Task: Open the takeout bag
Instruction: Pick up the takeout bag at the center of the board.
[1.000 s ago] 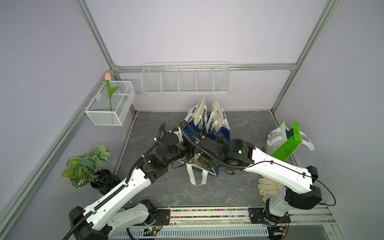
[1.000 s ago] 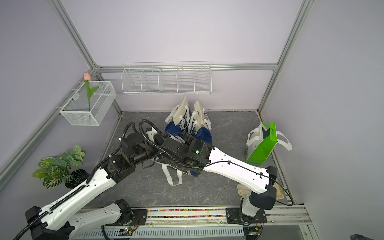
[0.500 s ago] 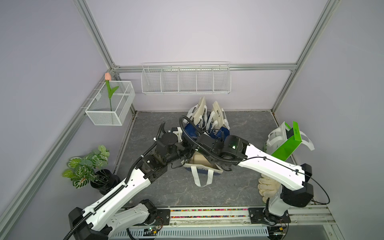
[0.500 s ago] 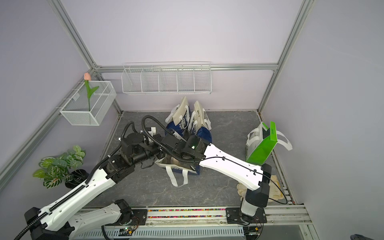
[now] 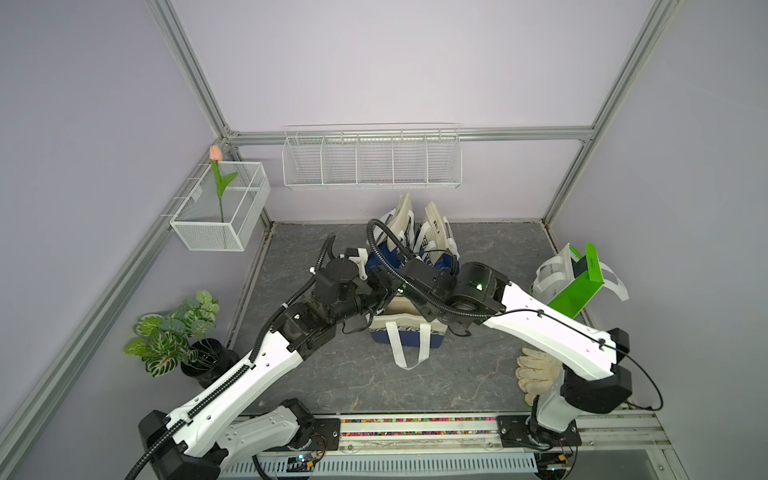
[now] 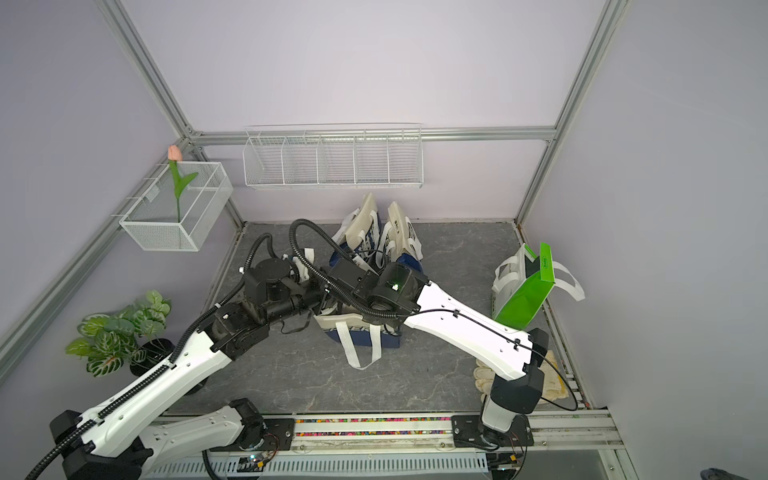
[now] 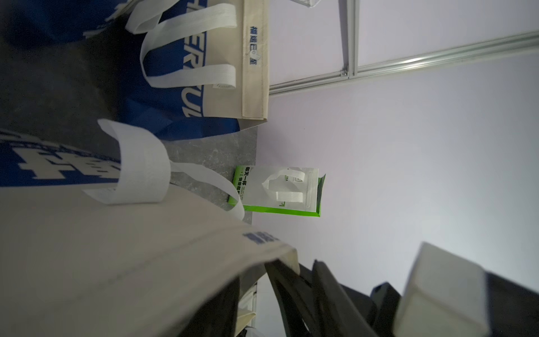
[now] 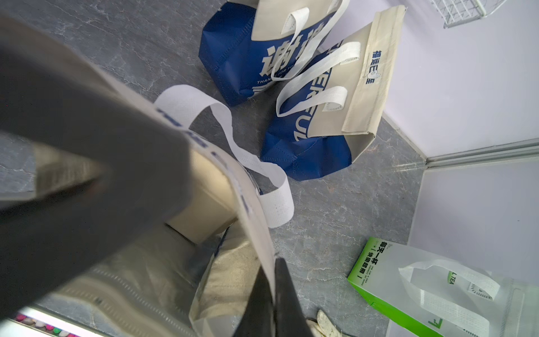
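Opening takeout bag, roughly halfway by the look of it.
Standing upright on grey stone-look tabletop, well in front of wire rack. Mouth gaping partway, lining showing in right wrist view, not yet spread full. Pinching bag rim with right hand, pressed together on fabric. Left hand, also at the mouth: opening, not gripping. Probably left to do: pulling rims apart. Lilac walls, aluminium frame. Spare bags just in front of rack. Wire basket and plant to rack's left. Green bag and glove to its right.
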Controlling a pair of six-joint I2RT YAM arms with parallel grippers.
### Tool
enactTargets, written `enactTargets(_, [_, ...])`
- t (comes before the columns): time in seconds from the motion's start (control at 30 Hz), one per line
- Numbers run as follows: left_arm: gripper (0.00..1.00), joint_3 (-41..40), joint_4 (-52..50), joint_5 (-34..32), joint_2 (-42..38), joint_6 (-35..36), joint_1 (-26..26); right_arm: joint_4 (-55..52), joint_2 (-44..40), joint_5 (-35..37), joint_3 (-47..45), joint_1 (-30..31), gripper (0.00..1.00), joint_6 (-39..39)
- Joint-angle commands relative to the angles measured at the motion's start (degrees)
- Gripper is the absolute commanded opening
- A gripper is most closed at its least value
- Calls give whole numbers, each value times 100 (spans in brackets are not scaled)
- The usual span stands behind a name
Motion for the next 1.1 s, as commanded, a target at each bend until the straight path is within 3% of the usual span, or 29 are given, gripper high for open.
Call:
enactTargets(0.0, [56, 560, -1121, 3, -227, 1217, 21, 250, -379, -716, -184, -166, 7, 148])
enactTargets(0.1, [83, 833, -2063, 103, -575, 1957, 21, 304, -501, -968, -204, -250, 7, 187])
enactTargets(0.13, [85, 855, -2321, 191, -733, 2136, 20, 302, -524, -971, -203, -267, 7, 178])
enactTargets(0.3, [81, 527, -3141, 519, -1368, 2239, -19, 315, -541, -1141, -169, -344, 7, 202])
enactTargets(0.43, [79, -177, -2586, 783, -1679, 1633, -485, 477, -555, -1294, -246, -359, 7, 252])
enactTargets(0.57, [79, -465, -2381, 284, -1431, 1265, -1118, 548, -568, -1440, -304, -361, 7, 305])
enactTargets(0.93, [80, -557, -1291, -623, -697, 313, -1130, 948, -1000, -1746, -1001, -317, 7, 441])
enactTargets(1.07, [80, -365, -1488, -857, -435, 177, -1130, 1055, -1111, -1769, -1186, -324, 7, 485])
